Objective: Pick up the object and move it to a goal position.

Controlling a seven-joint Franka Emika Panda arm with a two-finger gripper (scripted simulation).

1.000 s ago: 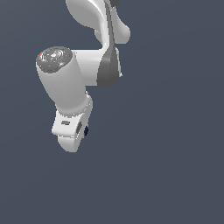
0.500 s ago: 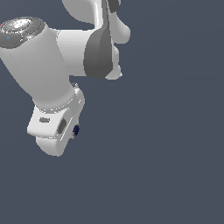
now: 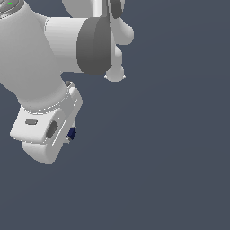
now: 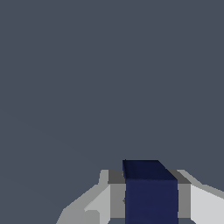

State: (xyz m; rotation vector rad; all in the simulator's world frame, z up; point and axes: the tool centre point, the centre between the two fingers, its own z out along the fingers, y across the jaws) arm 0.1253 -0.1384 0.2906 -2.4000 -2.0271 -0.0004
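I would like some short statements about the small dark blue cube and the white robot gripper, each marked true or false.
1. The small dark navy-blue cube sits between the fingers of the white robot gripper. True.
2. The cube is red. False: it is dark navy blue.
3. In the exterior view the cube is mostly hidden behind the gripper. True.
4. The gripper is open and empty. False: it is shut on the cube.
5. A second cube lies on the grey background. False: only one cube is visible.

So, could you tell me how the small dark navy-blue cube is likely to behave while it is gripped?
The small dark navy-blue cube probably stays stiff: its edges look straight between the white gripper fingers. Its flat faces suggest it will not roll. Being tiny beside the gripper, it is likely light, though it could slip.
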